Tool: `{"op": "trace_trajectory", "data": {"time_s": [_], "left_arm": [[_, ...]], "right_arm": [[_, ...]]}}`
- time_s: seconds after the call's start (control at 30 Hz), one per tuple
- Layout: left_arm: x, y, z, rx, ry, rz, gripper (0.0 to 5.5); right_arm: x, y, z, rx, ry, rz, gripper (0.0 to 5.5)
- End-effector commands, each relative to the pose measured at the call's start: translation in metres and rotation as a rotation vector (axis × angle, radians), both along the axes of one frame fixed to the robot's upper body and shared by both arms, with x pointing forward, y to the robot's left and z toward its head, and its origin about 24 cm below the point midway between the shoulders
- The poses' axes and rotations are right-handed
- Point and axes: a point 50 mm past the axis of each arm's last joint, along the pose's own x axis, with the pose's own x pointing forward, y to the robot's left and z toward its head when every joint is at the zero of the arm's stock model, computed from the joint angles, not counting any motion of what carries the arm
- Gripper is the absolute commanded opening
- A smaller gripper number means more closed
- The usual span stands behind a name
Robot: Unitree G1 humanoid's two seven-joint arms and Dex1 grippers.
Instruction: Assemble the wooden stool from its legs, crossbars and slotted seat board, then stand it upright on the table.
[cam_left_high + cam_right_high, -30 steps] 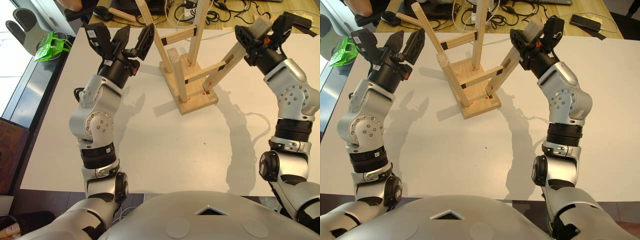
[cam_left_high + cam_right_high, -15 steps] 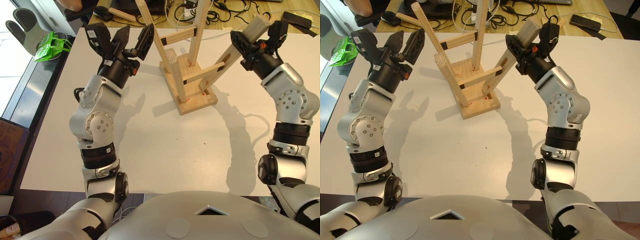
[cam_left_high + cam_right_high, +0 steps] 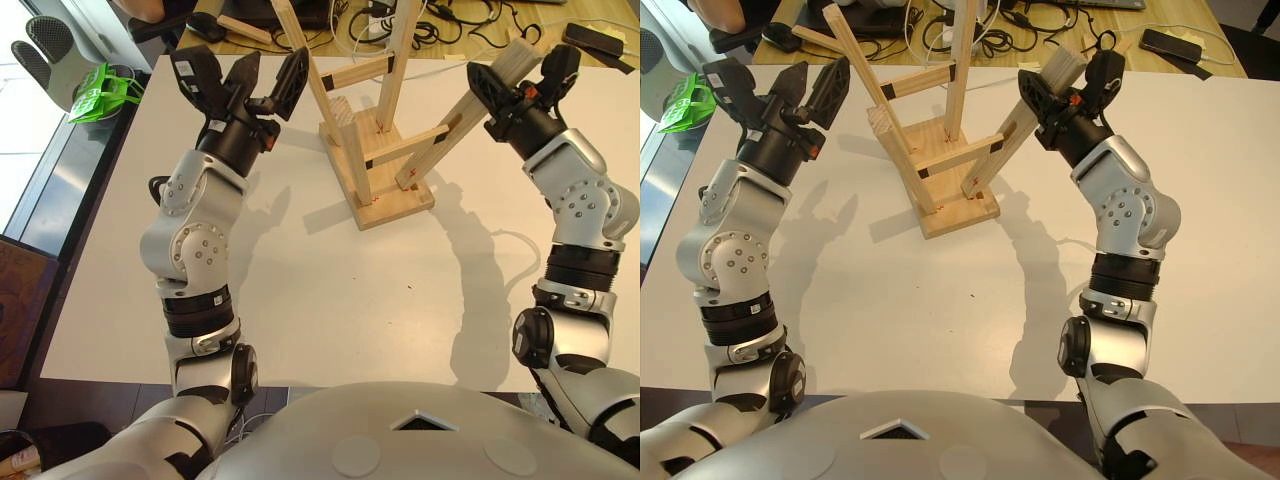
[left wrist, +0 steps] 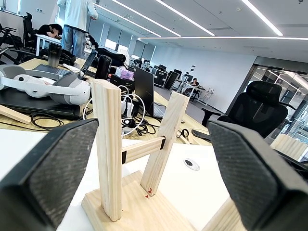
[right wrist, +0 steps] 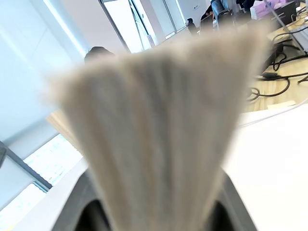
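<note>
Silver arms, screw-ringed round joints, black forearm bands, black left end effector

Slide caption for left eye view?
Right gripper grips a leg of the upside-down stool; left gripper open beside it.

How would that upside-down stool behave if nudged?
Probably stiff: the stool is solid wood. It likely slides rather than tips, resting on its flat seat board. The tilted leg in the right gripper may wobble.

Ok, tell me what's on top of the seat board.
On the seat board stand upright legs joined by crossbars. A tilted leg, between the jaws of the right gripper, meets its right side. The leg feet point up, clear of the joints beneath.
</note>
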Motion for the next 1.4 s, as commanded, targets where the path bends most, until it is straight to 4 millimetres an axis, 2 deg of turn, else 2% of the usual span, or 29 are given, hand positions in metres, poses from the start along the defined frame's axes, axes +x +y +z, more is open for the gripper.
{"op": "trace_trajectory", "data": {"time_s": [0.03,0.87,1.4], "left_arm": [[0.001,0.0,0.002,0.007,-0.006,0.008,4.16],[0.003,0.001,0.004,0.011,-0.011,0.006,4.16],[0.003,0.002,0.004,0.014,-0.009,0.009,4.16]], "right_arm": [[0.005,-0.006,0.01,-0.039,-0.049,-0.02,1.25],[0.0,-0.008,0.008,-0.112,-0.085,0.014,1.25],[-0.009,-0.003,0.007,-0.094,-0.071,0.045,1.25]]}}
